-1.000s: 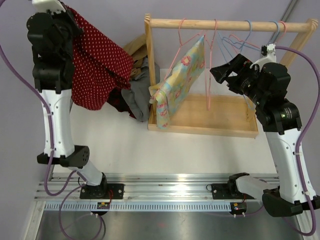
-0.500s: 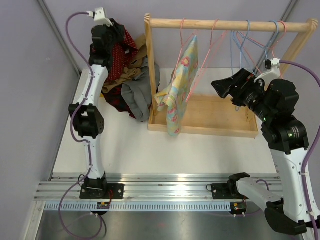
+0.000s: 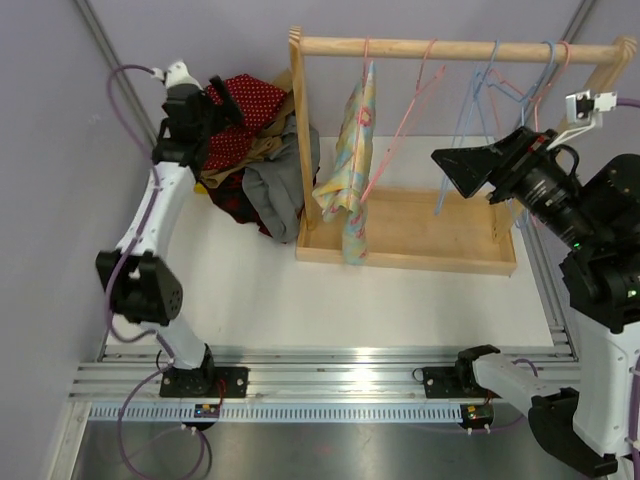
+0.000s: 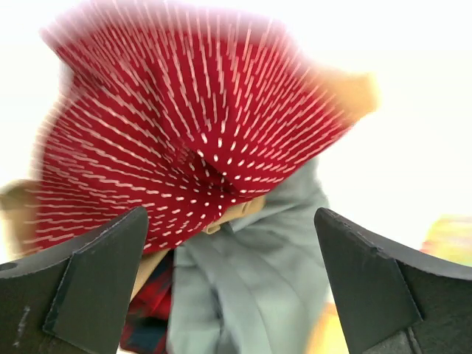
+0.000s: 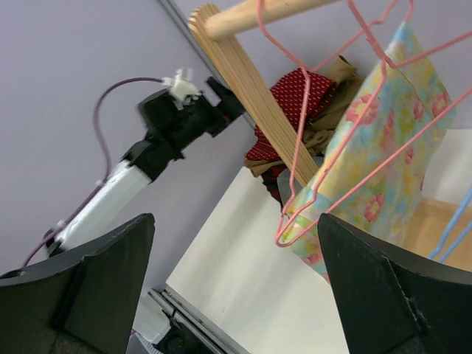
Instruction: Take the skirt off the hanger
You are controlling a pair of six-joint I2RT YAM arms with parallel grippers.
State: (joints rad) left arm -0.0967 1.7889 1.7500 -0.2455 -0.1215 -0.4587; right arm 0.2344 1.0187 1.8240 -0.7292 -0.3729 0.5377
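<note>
Although the red skirt with white dots lies crumpled atop the heap of mixed clothes at the far left of the white table, off any hanger, the top view also shows a pastel floral skirt hanging on a thin pink wire hanger from the rail of the light wooden rack. I judge the drop-off step to be over and a fresh removal to be next. The left gripper hovers at the far left beside the heap, and the right gripper hangs to the right of the floral skirt, well apart from it. From the left wrist, the dark fingers stand wide on either side of the frame with nothing between them. The red cloth is nearer and blurred, with grey fabric below and behind it (the blur makes it hard to say whether any fold touches a pad). From the right wrist, its fingers are likewise spread wide and empty. The floral skirt and its hanger sit ahead and to the right, under the rail, with the left arm beyond. The next move probably calls for one arm to steady the hanger near its lower bar while the other pinches the waistband and draws it clear. The thin wire may swing if pulled sideways.
</note>
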